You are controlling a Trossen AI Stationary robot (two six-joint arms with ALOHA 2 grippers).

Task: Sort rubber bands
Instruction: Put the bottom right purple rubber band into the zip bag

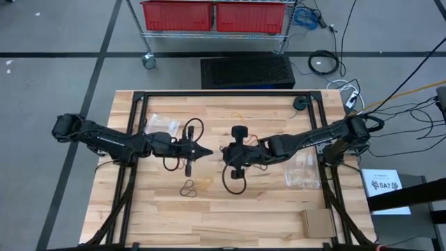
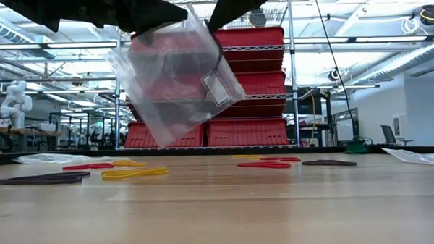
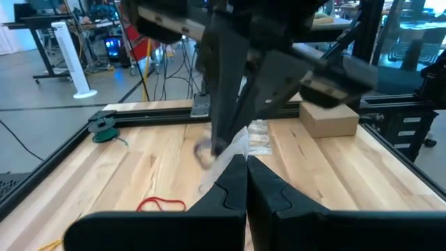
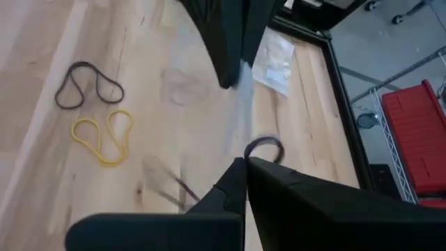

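A clear plastic bag with a white label hangs tilted above the table's middle, held by my left gripper. My left gripper comes from the left and my right gripper from the right; both are shut, the left on the bag's top and the right on a dark rubber band, and nearly meet. A dark loop shows at the bag in my right fingertips; whether it lies inside I cannot tell. Loose rubber bands lie flat on the wood: black and yellow near the front, red and another black in the low view. My left gripper pinches the bag's upper edge between its two shut fingers, coming level from the table's left. The bag hangs below, clear of the table. My right gripper pinches a dark rubber band from the table's right, slanting down. The bag hangs tilted below the left fingers, its bottom well above the wood.
Two more clear bags lie flat, one at the left and one at the right. A cardboard box stands at the near right corner and a green roll at the far right. A black frame borders the table.
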